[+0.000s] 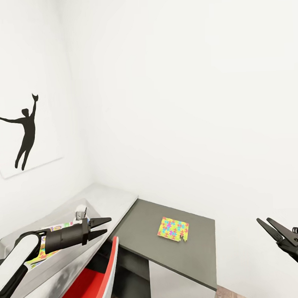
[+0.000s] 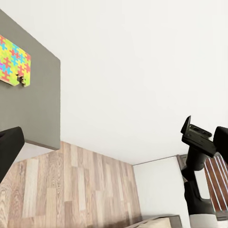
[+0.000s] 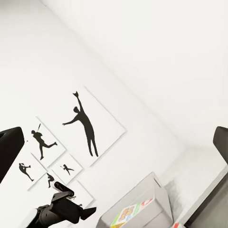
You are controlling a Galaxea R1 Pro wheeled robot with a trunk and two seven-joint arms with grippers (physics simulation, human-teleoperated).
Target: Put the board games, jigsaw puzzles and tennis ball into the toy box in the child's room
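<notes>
multicoloured mosaic jigsaw puzzle box [image 1: 173,229] flat on dark-grey cabinet top [image 1: 197,251], left gripper [image 1: 107,226] parted and empty above light-grey toy box [image 1: 10,246], right gripper [image 1: 264,224] parted, empty

We are looking into a corner where two plain white walls [image 1: 177,100] are meeting. On the left wall a white picture [image 1: 24,132] is hanging, showing a black silhouette of a leaping ball player; in the right wrist view five smaller silhouette pictures [image 3: 45,156] are hanging beside it. A lower cabinet with a dark grey top [image 1: 170,247] is standing against the far wall. A red chair [image 1: 92,281] is sitting near us. Wood-plank flooring [image 2: 71,190] is running along the base of the wall. Soft, even light is filling the room.
</notes>
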